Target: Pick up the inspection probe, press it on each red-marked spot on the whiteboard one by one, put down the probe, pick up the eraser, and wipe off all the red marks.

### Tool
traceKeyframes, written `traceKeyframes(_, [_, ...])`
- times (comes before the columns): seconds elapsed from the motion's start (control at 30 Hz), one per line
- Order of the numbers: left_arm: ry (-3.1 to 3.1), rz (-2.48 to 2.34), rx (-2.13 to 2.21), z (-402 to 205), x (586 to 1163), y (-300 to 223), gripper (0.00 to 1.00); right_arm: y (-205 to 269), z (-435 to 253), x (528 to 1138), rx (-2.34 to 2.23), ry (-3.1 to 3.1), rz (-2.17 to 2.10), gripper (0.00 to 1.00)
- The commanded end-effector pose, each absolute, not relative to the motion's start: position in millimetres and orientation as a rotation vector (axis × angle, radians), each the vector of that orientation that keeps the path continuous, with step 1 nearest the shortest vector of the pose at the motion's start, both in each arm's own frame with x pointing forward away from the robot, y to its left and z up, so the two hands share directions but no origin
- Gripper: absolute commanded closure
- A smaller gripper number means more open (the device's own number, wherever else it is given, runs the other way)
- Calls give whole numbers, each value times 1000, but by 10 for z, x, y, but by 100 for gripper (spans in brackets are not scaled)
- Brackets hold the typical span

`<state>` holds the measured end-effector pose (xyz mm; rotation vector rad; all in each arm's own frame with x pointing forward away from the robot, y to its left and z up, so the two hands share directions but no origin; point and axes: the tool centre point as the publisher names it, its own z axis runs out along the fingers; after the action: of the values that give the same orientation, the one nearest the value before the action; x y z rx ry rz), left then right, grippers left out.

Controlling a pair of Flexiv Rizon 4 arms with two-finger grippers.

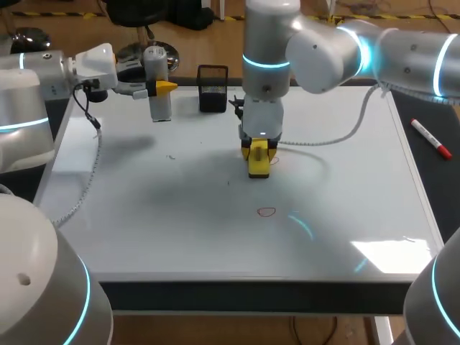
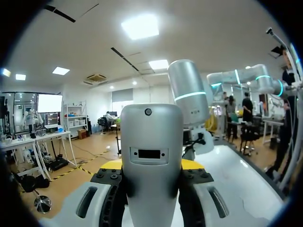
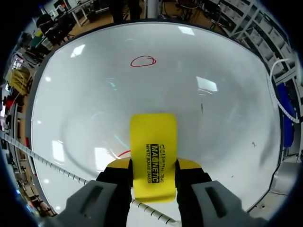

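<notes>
– So, where is the eraser, and what holds it?

– Head view, centre: my right claw (image 1: 259,149) is clamped on the yellow eraser (image 1: 259,165), one finger on each long side. The eraser's underside appears to rest on the whiteboard (image 1: 180,215). Right wrist view: a red mark (image 3: 122,153) peeks out at the eraser's edge, just beside one finger. A second red oval (image 3: 143,61) lies well ahead of it, unwiped.

– How will the eraser handle?

– I judge it light and stiff in the body; its wiping face is hidden from me. The sides look smooth, so it could twist or slip under a hard sideways push. A hold across the middle of its length, as it has now, should let it sit flat on the board.

– And the other arm?

– Head view, far left: my left claw (image 1: 158,88) is closed on the grey inspection probe (image 1: 160,108), which is held upright in the air above the board, near a black holder (image 1: 213,90). Left wrist view: both yellow tips flank the probe's body, one on each side. A red marker (image 1: 431,138) lies on the desk (image 1: 440,188), off the board's right edge.
</notes>
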<state>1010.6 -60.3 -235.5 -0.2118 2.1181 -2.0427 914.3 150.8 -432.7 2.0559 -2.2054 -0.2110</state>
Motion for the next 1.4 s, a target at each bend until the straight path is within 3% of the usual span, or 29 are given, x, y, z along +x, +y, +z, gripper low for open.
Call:
traceKeyframes(0.03, [2116, -2042, -211, -2351, 10104, -607, 100, 1452, -4405, 9143, 2043, -2201, -203, 100])
traceKeyframes(1.4, [2116, -2042, -211, -2351, 10104, -607, 100, 827, -4553, 8869, 1869, -2266, -174, 100])
